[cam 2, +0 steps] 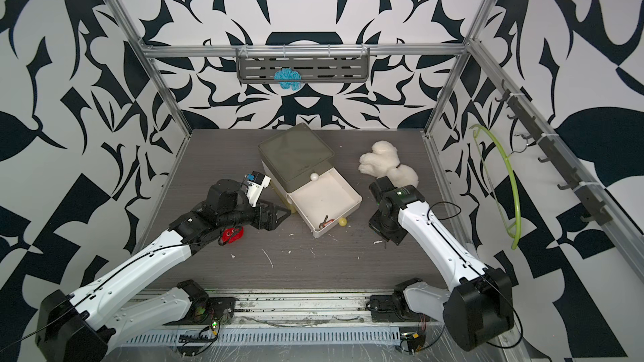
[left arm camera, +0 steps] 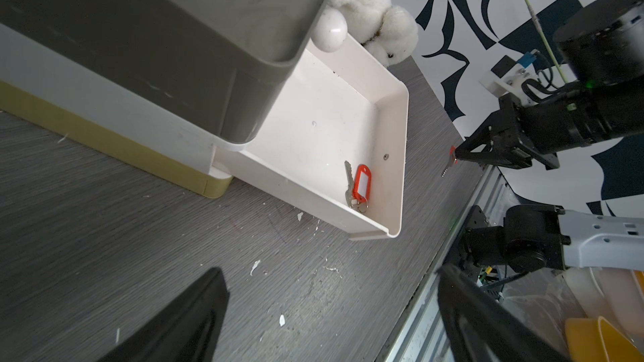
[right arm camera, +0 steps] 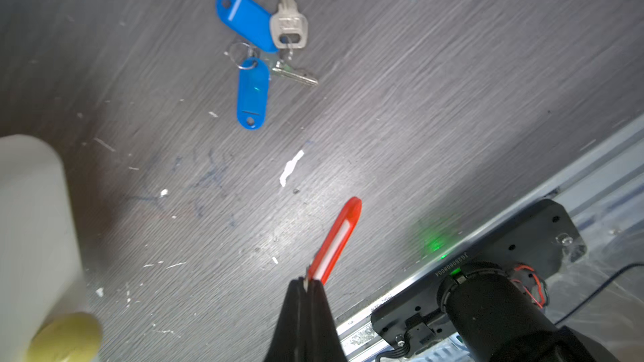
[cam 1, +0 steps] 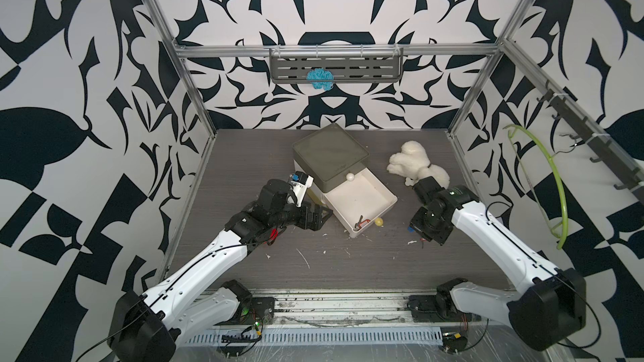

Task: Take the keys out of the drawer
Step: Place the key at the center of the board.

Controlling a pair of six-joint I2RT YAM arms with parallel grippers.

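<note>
Keys (right arm camera: 288,26) count four, each on a ring with a plastic tag. The drawer key (left arm camera: 359,186) lies flat in the open drawer (left arm camera: 402,127), in the corner where the front wall meets the side wall nearer the left claw (left arm camera: 331,269). Its blade and red tag lie side by side, with the long axis along the front wall. The ring end is toward that side wall and the blade tip toward the drawer's middle. It sits clear of the grey box (cam 1: 331,158) that overhangs the drawer's back part.

The held key (right arm camera: 336,238) is pinched at one end of its red tag by the right claw (right arm camera: 306,282), whose fingers are pressed together. The tag sticks out edge-on in line with the fingers, and in the left wrist view the blade hangs below the tips. That claw is over the desk (cam 1: 278,259), right of the drawer's front and apart from it. Two blue keys (right arm camera: 252,94) lie touching on the desk near it, outside the drawer, blades pointing different ways.

The left claw is spread wide and holds nothing, low just beside the drawer's left wall.

One white ball (left arm camera: 329,33) sits at the drawer's back. One yellow ball (cam 1: 379,221) is just outside its front wall. One white plush (cam 1: 414,165) lies behind and right of the drawer, and one red toy (cam 2: 231,235) lies left of it.
</note>
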